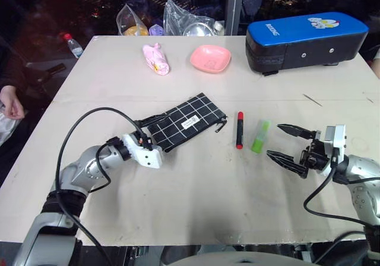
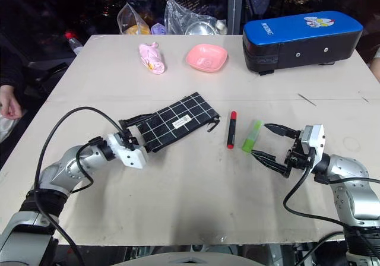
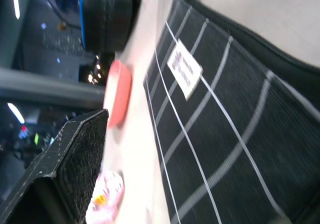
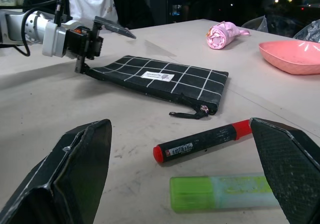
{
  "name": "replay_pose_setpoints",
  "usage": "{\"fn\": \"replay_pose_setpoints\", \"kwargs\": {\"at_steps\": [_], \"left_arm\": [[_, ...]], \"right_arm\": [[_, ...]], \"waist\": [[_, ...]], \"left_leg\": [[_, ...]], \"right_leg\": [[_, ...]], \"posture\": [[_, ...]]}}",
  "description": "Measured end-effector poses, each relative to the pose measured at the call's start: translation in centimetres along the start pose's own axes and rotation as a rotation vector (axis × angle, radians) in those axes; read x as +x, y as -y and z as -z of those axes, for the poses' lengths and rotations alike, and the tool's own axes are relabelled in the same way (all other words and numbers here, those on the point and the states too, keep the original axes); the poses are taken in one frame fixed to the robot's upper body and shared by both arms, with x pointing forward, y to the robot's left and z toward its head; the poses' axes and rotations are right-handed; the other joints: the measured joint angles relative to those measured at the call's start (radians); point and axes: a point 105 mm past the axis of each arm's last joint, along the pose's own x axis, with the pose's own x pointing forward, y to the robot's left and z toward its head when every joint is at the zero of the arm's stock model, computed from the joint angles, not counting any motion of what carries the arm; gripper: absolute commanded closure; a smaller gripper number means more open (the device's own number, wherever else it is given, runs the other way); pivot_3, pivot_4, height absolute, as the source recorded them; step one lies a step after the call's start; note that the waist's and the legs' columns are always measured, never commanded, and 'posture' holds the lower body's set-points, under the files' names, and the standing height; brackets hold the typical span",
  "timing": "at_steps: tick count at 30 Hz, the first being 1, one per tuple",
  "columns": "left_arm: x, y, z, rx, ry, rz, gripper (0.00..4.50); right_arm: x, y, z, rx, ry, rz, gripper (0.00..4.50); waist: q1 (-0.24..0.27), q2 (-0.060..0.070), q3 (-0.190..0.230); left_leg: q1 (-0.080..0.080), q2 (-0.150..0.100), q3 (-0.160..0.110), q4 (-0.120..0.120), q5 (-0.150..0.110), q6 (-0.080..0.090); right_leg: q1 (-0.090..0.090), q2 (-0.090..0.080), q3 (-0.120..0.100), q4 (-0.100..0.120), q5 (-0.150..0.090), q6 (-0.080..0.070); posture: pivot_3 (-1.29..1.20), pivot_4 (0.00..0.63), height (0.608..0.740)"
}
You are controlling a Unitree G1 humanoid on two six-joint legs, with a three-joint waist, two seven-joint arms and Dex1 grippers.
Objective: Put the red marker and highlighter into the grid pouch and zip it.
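left gripper [image 1: 144, 130]: jaws apart, low | right gripper [image 1: 287, 142]: jaws apart, level

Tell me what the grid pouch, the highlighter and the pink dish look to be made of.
Grid pouch: woven fabric, matte black with white grid lines; a fine weave shows up close, plus a white label.
Highlighter: plastic, probably; light-green cap, paler translucent body.
Pink dish: smooth and slightly glossy, likely plastic, though glazed ceramic can't be ruled out.

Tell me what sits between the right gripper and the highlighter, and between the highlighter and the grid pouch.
Nothing visible lies between the open right gripper and the highlighter; only bare table separates them. Toward the grid pouch, the red marker lies on the table between the two, parallel to the highlighter.
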Motion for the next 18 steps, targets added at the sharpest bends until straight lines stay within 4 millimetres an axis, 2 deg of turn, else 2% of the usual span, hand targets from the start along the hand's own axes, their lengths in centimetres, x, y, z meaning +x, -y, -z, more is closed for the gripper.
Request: {"fn": "replay_pose_setpoints", "kwargs": {"at_steps": [10,13,17,18], "left_arm": [[0.4,0.3,-0.8,0.036,0.047,-0.021,0.00],[0.2,0.3,-1.0,0.047,0.057,-0.035,0.80],[0.2,0.2,-1.1,0.052,0.065,-0.063,2.65],[0.2,0.2,-1.2,0.053,0.066,-0.066,3.24]], "right_arm": [[0.0,0.1,0.0,-0.004,-0.003,0.003,0.04],[-0.1,0.2,0.1,-0.008,-0.007,0.008,0.00],[0.1,0.4,-0.1,-0.020,-0.002,0.006,0.00],[0.1,0.4,-0.1,-0.022,-0.001,0.004,0.00]], "waist": [[-0.001,0.000,0.000],[-0.001,0.000,0.000],[-0.001,0.000,0.000],[-0.001,0.000,0.000]], "left_leg": [[0.000,0.000,0.000,0.000,0.000,0.000],[0.000,0.000,0.000,0.000,0.000,0.000],[0.000,0.000,0.000,0.000,0.000,0.000],[0.000,0.000,0.000,0.000,0.000,0.000]], "right_leg": [[0.000,0.000,0.000,0.001,0.000,0.000],[0.000,0.000,0.000,0.001,0.000,0.000],[0.000,0.000,0.000,0.001,0.000,0.000],[0.000,0.000,0.000,0.001,0.000,0.000]], "posture": [[0.00,0.150,0.726],[0.00,0.150,0.726],[0.00,0.150,0.726],[0.00,0.150,0.726]]}}
